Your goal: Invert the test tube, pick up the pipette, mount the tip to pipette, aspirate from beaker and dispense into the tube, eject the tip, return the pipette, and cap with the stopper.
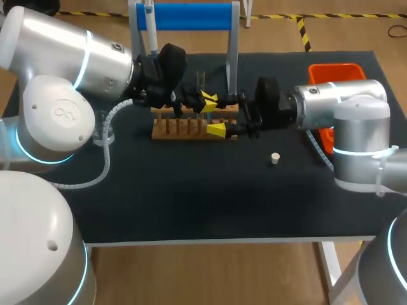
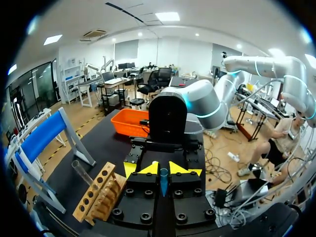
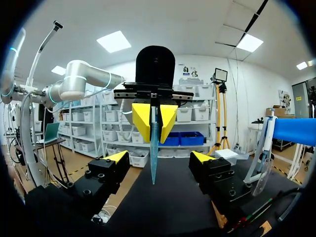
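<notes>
My left gripper [image 1: 205, 103] is over the wooden rack [image 1: 184, 129], shut on a blue pipette tip [image 2: 163, 180]. From the right wrist view the tip [image 3: 152, 148] hangs point down from the left gripper [image 3: 153, 114]. My right gripper [image 3: 159, 160] faces it, open, one finger on each side of the tip and apart from it. In the head view the right gripper [image 1: 220, 116] is at the rack's right end. A clear test tube [image 1: 200, 79] stands in the rack. The pipette [image 1: 150, 25] hangs on the blue stand [image 1: 191, 16]. The stopper [image 1: 275, 158] lies on the mat.
An orange bin [image 1: 337, 71] sits at the table's back right, behind my right arm. A small clear beaker [image 1: 105, 135] stands at the left, under my left arm. The dark mat [image 1: 203, 197] covers the whole table top.
</notes>
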Controlling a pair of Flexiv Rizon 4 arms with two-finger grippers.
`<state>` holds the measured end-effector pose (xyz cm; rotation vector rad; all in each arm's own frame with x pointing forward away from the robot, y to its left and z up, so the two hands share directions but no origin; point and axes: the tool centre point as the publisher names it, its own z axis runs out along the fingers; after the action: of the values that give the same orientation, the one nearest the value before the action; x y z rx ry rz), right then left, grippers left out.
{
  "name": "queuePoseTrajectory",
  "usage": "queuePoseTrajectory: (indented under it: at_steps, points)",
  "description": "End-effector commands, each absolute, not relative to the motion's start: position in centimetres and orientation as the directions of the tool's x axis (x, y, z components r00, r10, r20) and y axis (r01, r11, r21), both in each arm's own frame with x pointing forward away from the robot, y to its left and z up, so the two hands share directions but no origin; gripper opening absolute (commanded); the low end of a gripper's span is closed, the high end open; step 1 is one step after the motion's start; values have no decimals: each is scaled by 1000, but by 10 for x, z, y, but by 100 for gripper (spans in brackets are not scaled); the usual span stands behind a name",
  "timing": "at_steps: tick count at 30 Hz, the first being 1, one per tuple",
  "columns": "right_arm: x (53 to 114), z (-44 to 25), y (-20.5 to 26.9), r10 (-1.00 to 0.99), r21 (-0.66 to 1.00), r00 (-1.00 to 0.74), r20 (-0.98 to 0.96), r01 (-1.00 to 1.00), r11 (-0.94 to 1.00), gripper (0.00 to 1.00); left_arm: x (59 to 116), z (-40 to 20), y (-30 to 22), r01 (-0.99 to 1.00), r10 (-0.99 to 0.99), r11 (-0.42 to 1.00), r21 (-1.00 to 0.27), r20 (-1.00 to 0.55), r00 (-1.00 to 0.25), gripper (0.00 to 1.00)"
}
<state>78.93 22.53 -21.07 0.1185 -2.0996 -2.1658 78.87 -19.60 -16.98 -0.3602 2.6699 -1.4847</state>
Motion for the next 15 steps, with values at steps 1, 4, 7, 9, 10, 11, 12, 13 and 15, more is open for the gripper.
queuePoseTrajectory:
  at_steps: [1,4,7,9,10,11,12,13,15]
  points:
    - [790,-209,229,-145,999,-989,30,34,-26,74,789,-169,-196,-174,-234,512,-841,58,-970,0]
    - [790,-208,230,-147,999,-989,29,33,-25,67,789,-169,-196,-174,-234,512,-841,58,-970,0]
    - [789,-207,232,-152,999,-988,27,31,-23,61,789,-169,-196,-174,-234,512,-841,58,-970,0]
    - [788,-207,233,-156,999,-987,26,30,-21,57,789,-169,-196,-174,-234,512,-841,58,-970,0]
    - [788,-206,233,-158,999,-987,26,29,-20,57,789,-169,-196,-174,-234,512,-841,58,-970,0]
    - [788,-206,233,-159,999,-987,25,29,-18,56,789,-169,-196,-174,-234,512,-841,58,-970,0]
    - [787,-206,234,-161,999,-987,25,28,-17,55,789,-169,-196,-174,-234,512,-841,58,-970,0]
    - [787,-206,234,-162,999,-987,25,28,-16,53,789,-169,-196,-174,-234,512,-841,58,-970,0]
    - [787,-205,234,-163,1000,-986,25,27,-15,49,789,-169,-196,-174,-234,512,-841,58,-970,0]
